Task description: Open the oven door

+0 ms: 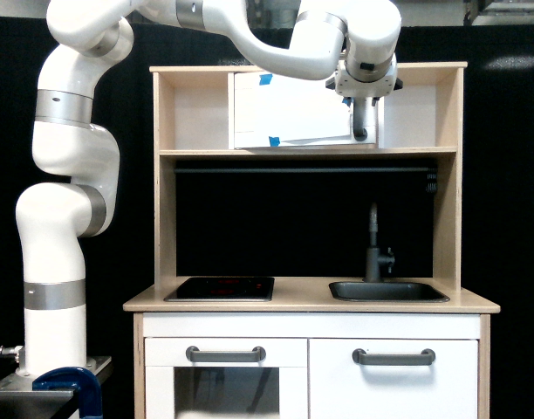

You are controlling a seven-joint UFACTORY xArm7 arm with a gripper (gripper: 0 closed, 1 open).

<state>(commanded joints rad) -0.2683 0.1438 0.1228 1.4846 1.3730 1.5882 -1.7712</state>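
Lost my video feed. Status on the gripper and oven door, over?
Gripper at the oven door's handle edge, exterior view's right; open or shut unclear. Door in the upper shelf, its edge looks tilted. Nothing in the way.

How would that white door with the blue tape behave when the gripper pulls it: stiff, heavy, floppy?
The oven door looks like a flat, thin panel, so it is probably stiff and fairly light. Its edges stay straight though it sits askew in its opening, so it likely swings as one piece. The gripper is at its grey handle, a narrow bar that might slip.
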